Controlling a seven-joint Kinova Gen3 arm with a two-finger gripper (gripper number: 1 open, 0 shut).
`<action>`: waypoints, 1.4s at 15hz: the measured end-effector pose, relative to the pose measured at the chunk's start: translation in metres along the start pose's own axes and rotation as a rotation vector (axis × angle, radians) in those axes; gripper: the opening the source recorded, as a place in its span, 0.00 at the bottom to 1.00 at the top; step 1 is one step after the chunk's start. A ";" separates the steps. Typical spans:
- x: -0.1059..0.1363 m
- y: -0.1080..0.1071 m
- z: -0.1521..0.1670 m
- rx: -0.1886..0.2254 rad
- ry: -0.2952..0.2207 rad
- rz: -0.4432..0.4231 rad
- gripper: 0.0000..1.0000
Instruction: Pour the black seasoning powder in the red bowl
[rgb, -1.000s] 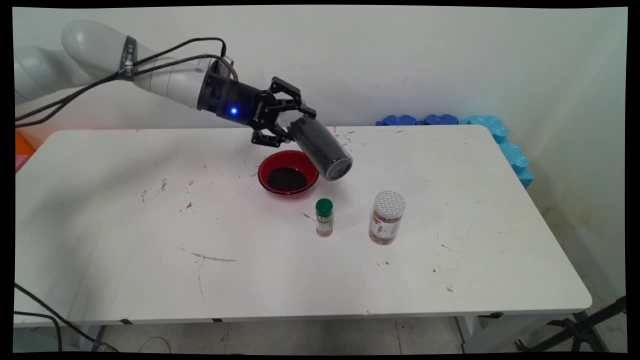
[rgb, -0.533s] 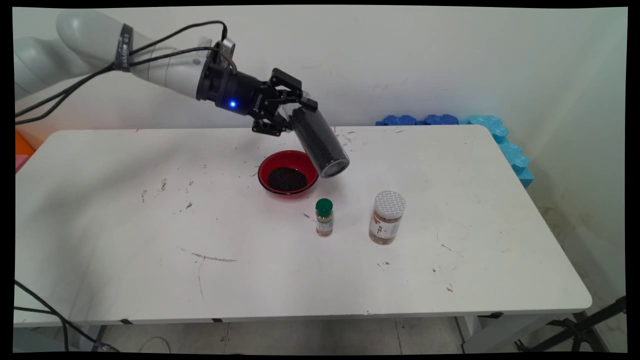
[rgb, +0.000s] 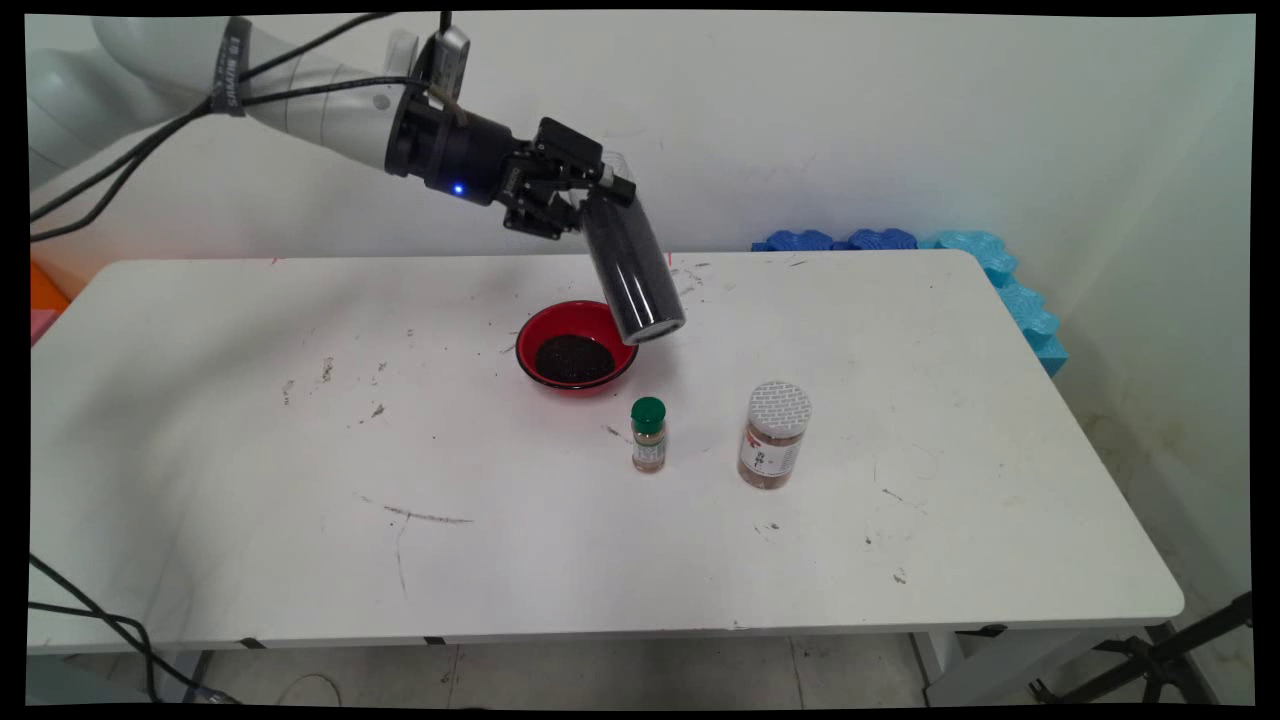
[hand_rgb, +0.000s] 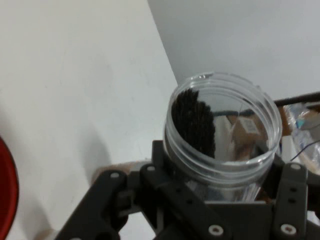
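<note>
Main view, left to right: a white table (rgb: 250, 480) with rounded corners, its top marked by dark scuffs and scattered specks, stands against a pale wall (rgb: 900, 120). Loose black cables (rgb: 80, 610) hang past the table's near left corner. Blue foam pieces (rgb: 990, 262) lie along the far right edge, between the table and the wall.

The gripper (rgb: 590, 205) is raised above the far middle of the table, its fingers clamped on the upper end of a clear jar (rgb: 628, 275) filled with dark grains. The jar hangs clear of the table, tilted, its closed base lowest and slanting toward the right. Directly below and slightly left of that base sits a red bowl (rgb: 530, 340) holding a dark heap of the same-looking grains; jar and bowl are apart.

Nearer the camera, to the right of the bowl, stand a small bottle with a green cap (rgb: 648, 435) and, farther right, a larger jar with a white patterned lid (rgb: 775, 435), both upright and holding brown contents.

Hand view: the clear jar (hand_rgb: 222, 135) shows an open, lidless mouth just above the black linkage, with dark grains lying against one inner wall. The red bowl's rim (hand_rgb: 6, 195) appears at the left edge.
</note>
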 end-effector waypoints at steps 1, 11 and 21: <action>0.001 0.003 -0.002 0.000 0.000 0.051 0.00; 0.005 0.024 -0.011 -0.008 -0.018 0.391 0.00; -0.006 0.038 -0.019 -0.020 -0.073 0.794 0.00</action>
